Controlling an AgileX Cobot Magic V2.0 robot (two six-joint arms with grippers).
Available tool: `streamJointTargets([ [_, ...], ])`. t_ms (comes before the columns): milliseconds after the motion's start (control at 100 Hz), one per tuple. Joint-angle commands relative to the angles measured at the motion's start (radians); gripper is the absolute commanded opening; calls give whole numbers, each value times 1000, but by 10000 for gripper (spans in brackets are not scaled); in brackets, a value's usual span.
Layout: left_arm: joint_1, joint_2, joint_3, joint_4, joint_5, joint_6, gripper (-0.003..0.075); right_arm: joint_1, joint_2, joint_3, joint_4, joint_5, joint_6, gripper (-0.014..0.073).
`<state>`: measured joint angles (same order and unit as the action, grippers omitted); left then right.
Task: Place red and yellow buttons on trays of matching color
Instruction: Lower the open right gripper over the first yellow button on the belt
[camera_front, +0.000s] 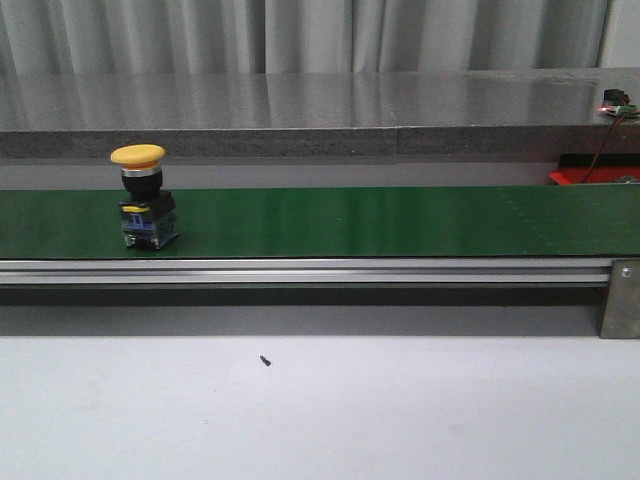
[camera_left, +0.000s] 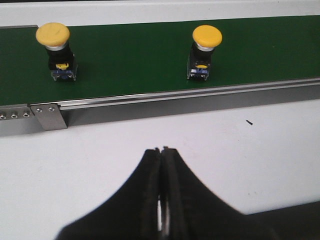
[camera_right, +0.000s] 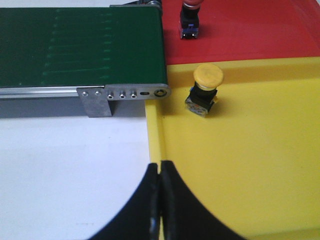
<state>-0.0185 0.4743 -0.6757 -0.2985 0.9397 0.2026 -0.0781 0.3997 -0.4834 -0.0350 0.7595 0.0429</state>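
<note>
A yellow button (camera_front: 145, 205) stands upright on the green belt (camera_front: 380, 220) at the left. The left wrist view shows two yellow buttons on the belt, one (camera_left: 56, 50) near the belt's end and one (camera_left: 204, 50) further along. My left gripper (camera_left: 162, 150) is shut and empty over the white table, short of the belt. My right gripper (camera_right: 160, 164) is shut and empty over the edge of the yellow tray (camera_right: 240, 165). A yellow button (camera_right: 204, 95) stands in that tray. Beyond it, a button with a red cap (camera_right: 190, 22), partly cut off, stands on the red tray (camera_right: 250, 35). The front view shows the red tray as a sliver (camera_front: 590, 178).
The belt's aluminium rail (camera_front: 300, 270) and end brackets (camera_front: 620, 298) (camera_right: 97, 100) stand between the white table and the belt. A grey ledge (camera_front: 300, 140) runs behind the belt. A small circuit board with a wire (camera_front: 618, 108) sits at the back right. A dark speck (camera_front: 265, 360) lies on the table.
</note>
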Motion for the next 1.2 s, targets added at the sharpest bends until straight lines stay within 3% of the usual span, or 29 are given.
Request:
streamJointTargets([
  [0, -8, -22, -17, -20, -54, -3, -20, 18, 49, -60, 1, -52, -28, -59],
  [380, -8, -38, -17, -21, -54, -3, -20, 173, 307, -302, 53, -51, -28, -29],
  [470, -8, -38, -17, -21, -54, -3, -20, 197, 387, -373, 73, -41, -28, 65],
  [710, -8, -38, -17, -21, -54, -3, -20, 312, 610, -543, 93, 14, -29, 461],
  [810, -8, -38, -17, -21, -54, -3, -20, 364, 701, -606, 93, 41, -34, 553],
  [1190, -8, -38, -17, -21, -54, -3, -20, 563, 1083, -937, 93, 226, -74, 560],
])
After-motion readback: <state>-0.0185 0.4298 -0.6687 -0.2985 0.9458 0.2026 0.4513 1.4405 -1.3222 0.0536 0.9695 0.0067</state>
